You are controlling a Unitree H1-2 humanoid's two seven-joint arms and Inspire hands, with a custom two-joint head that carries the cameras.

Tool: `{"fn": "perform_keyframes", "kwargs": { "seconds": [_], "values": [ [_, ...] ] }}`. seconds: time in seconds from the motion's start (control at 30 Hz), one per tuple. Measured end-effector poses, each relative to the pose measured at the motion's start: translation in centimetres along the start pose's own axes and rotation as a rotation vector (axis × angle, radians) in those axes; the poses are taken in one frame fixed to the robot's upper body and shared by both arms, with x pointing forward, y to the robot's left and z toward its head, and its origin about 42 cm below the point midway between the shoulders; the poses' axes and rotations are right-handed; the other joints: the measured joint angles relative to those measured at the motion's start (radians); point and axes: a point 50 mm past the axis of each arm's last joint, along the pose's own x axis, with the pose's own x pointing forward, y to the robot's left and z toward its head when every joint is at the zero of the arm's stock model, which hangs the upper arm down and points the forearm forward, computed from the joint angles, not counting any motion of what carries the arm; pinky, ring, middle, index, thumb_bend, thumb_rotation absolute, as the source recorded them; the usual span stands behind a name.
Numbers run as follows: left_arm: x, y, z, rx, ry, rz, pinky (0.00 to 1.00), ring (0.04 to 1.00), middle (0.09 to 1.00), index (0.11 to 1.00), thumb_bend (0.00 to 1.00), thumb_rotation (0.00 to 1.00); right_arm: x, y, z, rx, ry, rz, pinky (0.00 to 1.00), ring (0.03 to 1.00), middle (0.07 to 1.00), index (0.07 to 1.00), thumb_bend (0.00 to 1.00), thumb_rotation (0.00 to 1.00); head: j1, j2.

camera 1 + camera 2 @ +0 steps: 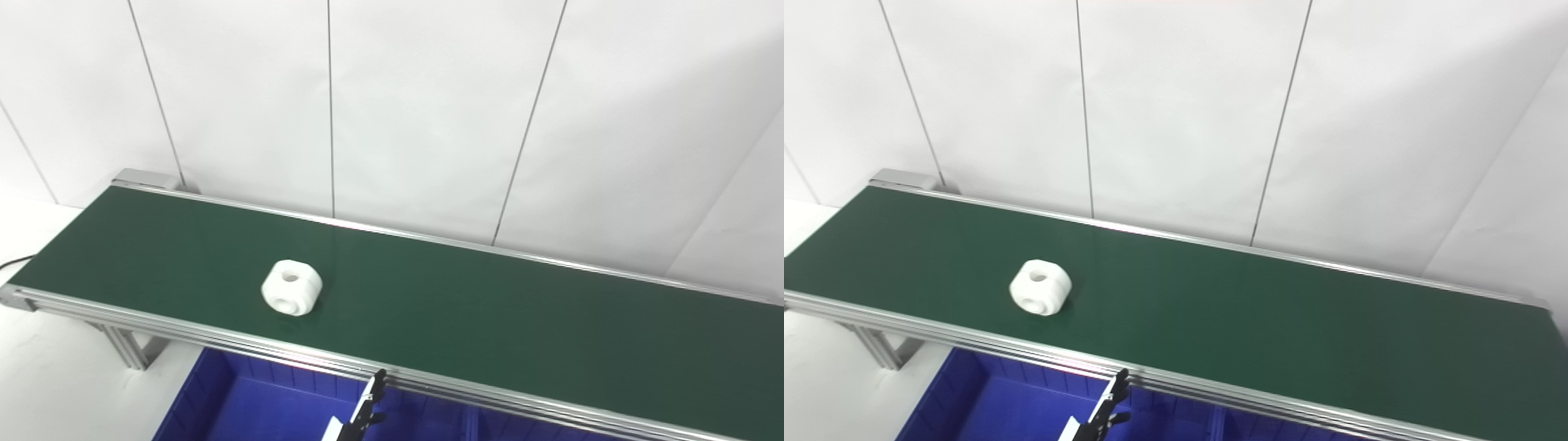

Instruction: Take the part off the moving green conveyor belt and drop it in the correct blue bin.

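A pale panelled wall (429, 110) fills the whole upper half, its thin dark seams running down to the belt. Below it the green conveyor belt (490, 306) stretches across the scene, slanting from upper left down to the lower right, edged on both long sides by silver rails (184, 324). Its left end sits on a grey metal leg (131, 349), and the white floor shows beyond it.

Under the near rail, here's a blue bin (269, 410), its ribbed inner wall and floor in view, and just to its right a second blue bin (1274, 425) peeks in at the bottom edge, a blue divider between the two.

On the belt, left of centre and closer to the near rail than the far one, sits the white part (292, 286): a chunky rounded block, a hole in its top face and another in the side facing the camera. Nothing touches it.

And down at the bottom edge, over the left-hand bin, the left hand (361, 413) just pokes into view, dark fingertips (378, 381) pointing up toward the near rail, well short of the part. Too little of it shows to tell whether the fingers are spread or closed. It holds nothing visible.
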Motion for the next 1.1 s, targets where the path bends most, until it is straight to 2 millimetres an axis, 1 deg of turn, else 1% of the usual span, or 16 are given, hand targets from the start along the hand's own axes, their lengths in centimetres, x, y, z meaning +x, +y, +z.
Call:
{"fn": "perform_keyframes", "kwargs": {
  "seconds": [0.03, 0.07, 0.1, 0.17, 0.23, 0.3, 0.37, 0.43, 0.5, 0.57, 0.6, 0.7, 0.77, 0.83, 0.93, 1.1],
  "values": [
    [0.0, 0.1, 0.3, -0.001, -0.011, 0.0, 0.86, 0.966, 0.983, 0.99, 0.84, 0.7, 0.0, 0.0, 0.0, 0.0, 0.0, 0.0, 1.0, 0.992, 0.986, 0.98, 0.8, 1.0, -0.003, 0.005],
    [0.1, 0.3, 0.5, -0.003, -0.023, 0.002, 0.83, 0.944, 0.963, 0.95, 0.84, 0.57, 0.0, 0.0, 0.0, 0.0, 0.0, 0.0, 1.0, 0.99, 0.987, 0.983, 0.8, 1.0, -0.003, 0.005],
    [0.1, 0.7, 1.0, 0.002, -0.042, 0.003, 0.83, 0.939, 0.958, 0.94, 0.84, 0.54, 0.0, 0.1, 0.0, 0.0, -0.001, 0.001, 1.0, 0.99, 0.987, 0.983, 0.8, 1.0, -0.003, 0.005],
    [0.3, 1.8, 1.9, 0.011, -0.088, 0.007, 0.8, 0.916, 0.937, 0.892, 0.87, 0.39, 0.0, 0.2, 0.0, -0.002, 0.0, 0.003, 1.0, 0.981, 0.979, 0.98, 0.81, 1.0, -0.008, 0.009],
    [0.3, 3.2, 3.8, 0.014, -0.157, 0.013, 0.76, 0.885, 0.911, 0.861, 0.9, 0.28, 0.0, 0.4, 0.0, -0.003, -0.002, 0.005, 1.0, 0.972, 0.97, 0.975, 0.82, 1.0, -0.012, 0.021],
    [0.6, 4.9, 6.6, 0.048, -0.266, 0.013, 0.66, 0.809, 0.851, 0.804, 0.96, 0.21, 0.1, 0.6, 0.1, -0.009, -0.005, 0.009, 1.0, 0.96, 0.959, 0.964, 0.83, 1.0, -0.018, 0.028],
    [1.4, 6.7, 9.0, 0.109, -0.367, 0.022, 0.63, 0.782, 0.833, 0.785, 0.98, 0.2, 0.2, 0.9, 0.1, -0.012, -0.007, 0.014, 1.0, 0.955, 0.954, 0.958, 0.84, 1.0, -0.024, 0.028],
    [2.6, 8.2, 10.3, 0.176, -0.418, -0.002, 0.62, 0.755, 0.813, 0.769, 1.0, 0.18, 0.5, 1.4, 0.2, -0.013, -0.015, 0.019, 1.0, 0.95, 0.946, 0.949, 0.85, 1.0, -0.028, 0.031],
    [3.8, 9.5, 11.8, 0.264, -0.47, -0.047, 0.62, 0.757, 0.81, 0.771, 0.99, 0.18, 0.8, 1.8, 0.4, -0.004, -0.022, 0.022, 1.0, 0.949, 0.943, 0.945, 0.85, 1.0, -0.032, 0.034],
    [5.0, 10.6, 13.0, 0.343, -0.509, -0.08, 0.62, 0.752, 0.812, 0.786, 0.96, 0.14, 1.0, 2.1, 0.5, -0.002, -0.027, 0.023, 1.0, 0.955, 0.949, 0.949, 0.88, 1.0, -0.04, 0.037],
    [5.7, 11.1, 13.5, 0.384, -0.515, -0.097, 0.6, 0.724, 0.798, 0.782, 0.96, 0.12, 1.1, 2.3, 0.5, -0.003, -0.029, 0.023, 0.99, 0.949, 0.943, 0.942, 0.89, 1.0, -0.044, 0.04],
    [8.5, 12.8, 15.5, 0.562, -0.526, -0.187, 0.59, 0.698, 0.778, 0.771, 0.99, 0.12, 1.2, 2.4, 0.5, -0.008, -0.032, 0.024, 0.98, 0.941, 0.934, 0.93, 0.9, 1.0, -0.054, 0.043],
    [10.5, 14.1, 16.8, 0.667, -0.528, -0.222, 0.59, 0.714, 0.779, 0.773, 1.0, 0.12, 1.2, 2.5, 0.5, -0.005, -0.031, 0.018, 0.97, 0.934, 0.929, 0.925, 0.91, 1.0, -0.054, 0.043],
    [12.2, 14.9, 17.9, 0.746, -0.525, -0.23, 0.6, 0.732, 0.787, 0.776, 1.0, 0.13, 1.2, 2.6, 0.5, -0.004, -0.03, 0.013, 0.96, 0.923, 0.924, 0.921, 0.9, 1.0, -0.08, 0.046],
    [14.4, 14.9, 18.1, 0.846, -0.485, -0.272, 0.59, 0.737, 0.792, 0.778, 1.0, 0.13, 1.0, 2.5, 0.4, -0.011, -0.025, 0.012, 0.94, 0.912, 0.919, 0.911, 0.91, 1.0, -0.086, 0.049],
    [17.6, 15.2, 17.4, 0.967, -0.404, -0.328, 0.64, 0.765, 0.798, 0.78, 1.0, 0.14, 1.0, 2.8, 0.4, -0.018, -0.028, 0.019, 0.89, 0.871, 0.888, 0.9, 0.86, 1.0, -0.104, 0.06]
  ]
}}
